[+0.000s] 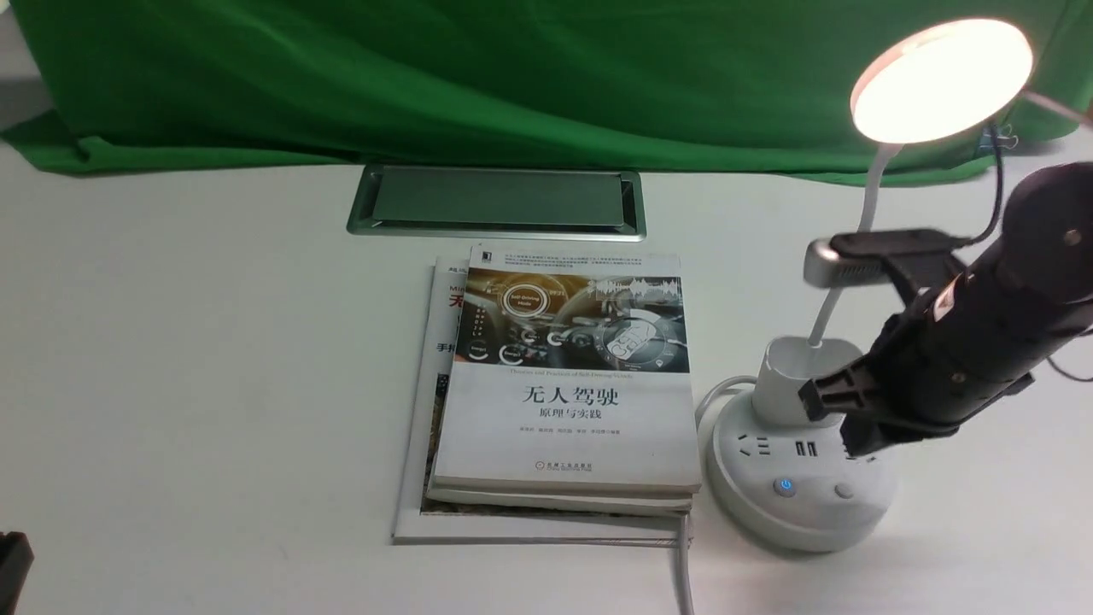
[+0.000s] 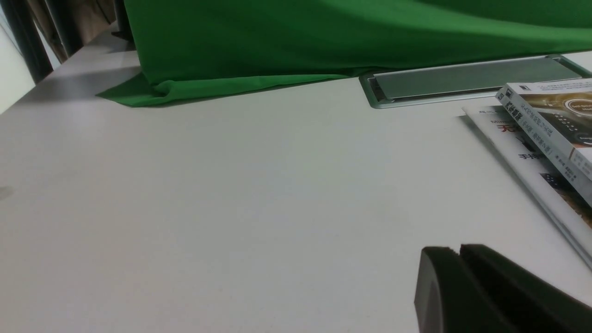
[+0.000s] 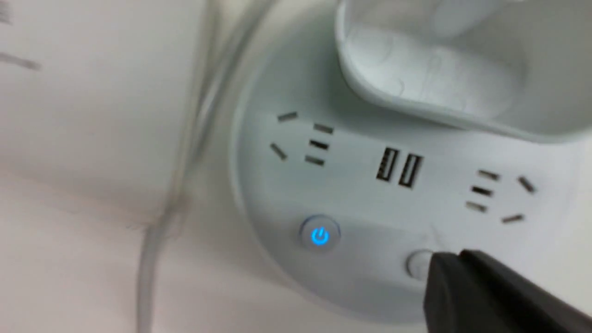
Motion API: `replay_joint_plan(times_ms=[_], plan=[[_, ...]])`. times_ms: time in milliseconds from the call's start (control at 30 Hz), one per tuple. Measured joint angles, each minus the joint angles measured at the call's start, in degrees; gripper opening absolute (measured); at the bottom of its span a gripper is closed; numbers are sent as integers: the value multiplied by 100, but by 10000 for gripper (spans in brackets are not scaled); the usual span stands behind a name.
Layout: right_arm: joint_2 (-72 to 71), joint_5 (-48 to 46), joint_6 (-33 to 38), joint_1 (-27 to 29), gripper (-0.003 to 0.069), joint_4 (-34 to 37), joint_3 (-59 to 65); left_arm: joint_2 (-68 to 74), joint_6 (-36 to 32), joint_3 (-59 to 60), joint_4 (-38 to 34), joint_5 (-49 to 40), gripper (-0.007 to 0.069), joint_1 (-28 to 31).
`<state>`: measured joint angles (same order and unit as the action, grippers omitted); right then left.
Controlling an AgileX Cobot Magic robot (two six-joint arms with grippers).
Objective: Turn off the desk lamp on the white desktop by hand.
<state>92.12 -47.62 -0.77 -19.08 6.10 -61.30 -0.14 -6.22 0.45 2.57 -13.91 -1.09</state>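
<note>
The desk lamp stands at the right of the white desktop (image 1: 213,359). Its disc head (image 1: 939,81) is lit. Its thin neck (image 1: 871,192) runs down to the oval cup (image 1: 794,371) on the round socket base (image 1: 790,512). The base has a blue-lit power button (image 1: 784,487) and a plain round button (image 1: 844,490). My right gripper (image 1: 841,427) is shut and empty, hovering over the base. In the right wrist view its tip (image 3: 455,260) is at the edge of the plain button (image 3: 417,264), with the blue button (image 3: 319,235) apart to one side. My left gripper (image 2: 458,252) is shut and empty, low over bare desktop.
A stack of books (image 1: 564,384) lies just left of the lamp base. A silver-framed grey cable hatch (image 1: 495,201) sits behind the books. A green cloth (image 1: 427,77) hangs at the back. The lamp's white cable (image 1: 683,564) runs off the front edge.
</note>
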Motion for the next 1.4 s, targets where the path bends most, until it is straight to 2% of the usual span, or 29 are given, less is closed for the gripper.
replay_joint_plan(times_ms=[167, 467, 800, 900, 1267, 1400], plan=[[18, 45, 0, 0, 38, 5, 0, 0, 5, 0, 0, 0, 20, 0], [855, 32, 0, 0, 38, 5, -20, 0, 5, 0, 0, 0, 20, 0], [564, -16, 31, 0, 38, 0, 10, 0, 5, 0, 0, 0, 20, 0], [88, -104, 31, 0, 38, -20, 122, 0, 12, 0, 0, 0, 20, 0], [-2713, -62, -47, 0, 38, -21, 1933, 0, 7, 0, 0, 0, 20, 0], [-3489, -62, -107, 0, 38, -21, 2058, 0, 7, 0, 0, 0, 20, 0]])
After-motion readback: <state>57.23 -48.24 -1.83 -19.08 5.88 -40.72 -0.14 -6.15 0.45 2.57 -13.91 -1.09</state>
